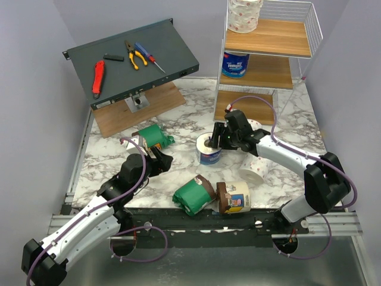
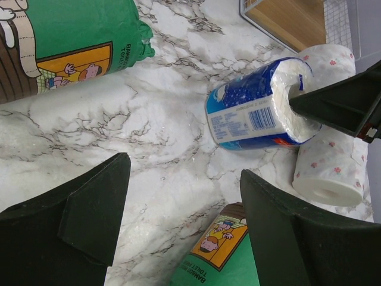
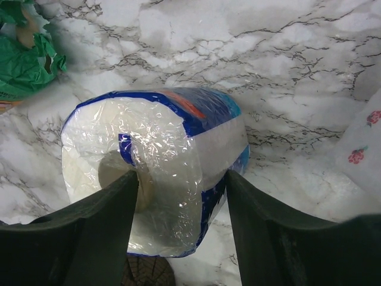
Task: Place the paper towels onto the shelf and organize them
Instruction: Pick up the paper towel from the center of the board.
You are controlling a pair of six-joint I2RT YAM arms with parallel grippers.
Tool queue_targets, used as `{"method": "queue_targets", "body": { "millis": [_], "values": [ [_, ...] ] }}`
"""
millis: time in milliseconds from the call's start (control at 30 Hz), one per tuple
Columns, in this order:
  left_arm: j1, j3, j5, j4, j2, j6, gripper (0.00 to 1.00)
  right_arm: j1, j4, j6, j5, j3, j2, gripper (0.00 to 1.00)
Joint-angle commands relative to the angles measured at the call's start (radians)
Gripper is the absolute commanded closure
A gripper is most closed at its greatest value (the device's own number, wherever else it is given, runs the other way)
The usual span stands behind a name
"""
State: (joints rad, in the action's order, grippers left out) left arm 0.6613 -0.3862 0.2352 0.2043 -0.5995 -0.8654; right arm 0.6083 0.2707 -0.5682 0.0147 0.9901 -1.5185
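The right claw (image 3: 181,179) was seen at the blue-and-white roll (image 3: 196,119). One finger (image 3: 89,238) was sunk in the core hole and the other was beside the outer wrap; whether the wall was pinched, and how firmly, could not be judged. That roll was stood on end on the marble table (image 1: 101,152), near the foot of the shelf (image 1: 268,39), and its underside was hidden. The left claw (image 2: 184,173) was held open above bare marble, with nothing between its fingers. The far green roll (image 1: 156,137) lay just beyond it, partly covered by the arm in the top view and cut off by the frame edge in the left wrist view. The near green roll (image 1: 194,195) and the cream-and-brown roll (image 1: 235,197) were laid side by side at the near edge, seemingly touching. A speckled roll (image 1: 255,170) lay beside the right arm, and a second speckled roll (image 1: 255,125) was mostly hidden behind it. On the shelf, the top-tier roll (image 1: 244,15) was cropped by the frame, and the middle-tier roll (image 1: 235,64) was stood on its board. The bottom board was partly screened by the arm.
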Motion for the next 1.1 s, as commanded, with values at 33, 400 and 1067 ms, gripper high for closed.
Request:
{"method": "queue_targets", "body": {
  "millis": [33, 400, 1067],
  "values": [
    [0.003, -0.016, 0.016, -0.011, 0.006, -0.005, 0.23, 0.001, -0.014, -0.020, 0.029, -0.026, 0.026, 0.43],
    [0.003, -0.019, 0.008, -0.013, -0.003, -0.009, 0.23, 0.001, 0.048, -0.082, -0.058, 0.015, 0.130, 0.71],
    [0.004, -0.017, -0.007, -0.002, 0.009, -0.019, 0.23, -0.101, 0.513, -0.326, -0.493, 0.511, 0.252, 0.99]
  ]
}}
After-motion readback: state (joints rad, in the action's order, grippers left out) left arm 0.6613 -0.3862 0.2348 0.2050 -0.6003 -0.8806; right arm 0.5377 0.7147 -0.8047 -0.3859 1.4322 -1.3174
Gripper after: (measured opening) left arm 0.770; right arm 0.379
